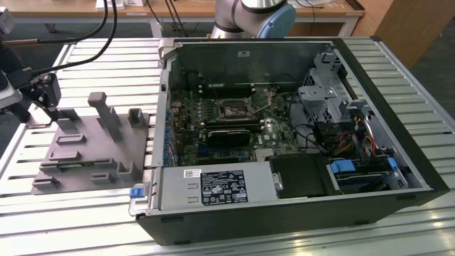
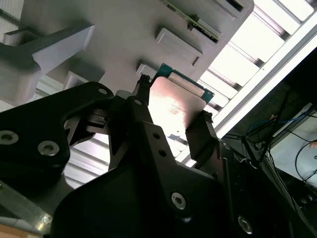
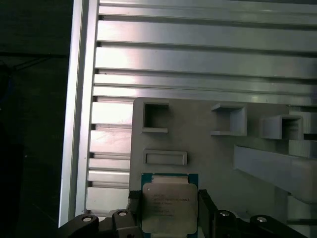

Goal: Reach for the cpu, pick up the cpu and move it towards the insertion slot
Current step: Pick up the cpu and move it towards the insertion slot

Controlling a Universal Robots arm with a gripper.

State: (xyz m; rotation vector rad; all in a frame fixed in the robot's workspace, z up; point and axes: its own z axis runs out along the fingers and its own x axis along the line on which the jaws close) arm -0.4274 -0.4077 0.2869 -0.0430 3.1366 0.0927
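Above the grey tray (image 3: 213, 153), the claw (image 3: 168, 201) grips the cpu (image 3: 169, 210).

On the exterior view, at twelve o'clock, my arm's silver-grey joint (image 1: 235, 13) wears a pale blue cap (image 1: 278, 21). At nine o'clock, black cables (image 1: 108, 16) run to the tool (image 1: 44, 104). In the second wrist view it is matte black, angular, studded with silver screws (image 2: 48, 147).

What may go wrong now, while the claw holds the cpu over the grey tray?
1. The claw grips the cpu only by two thin edges, so it might slip or tilt.
2. The grey tray's upright pegs and the case wall stand between it and the insertion slot; a low path could hit them.
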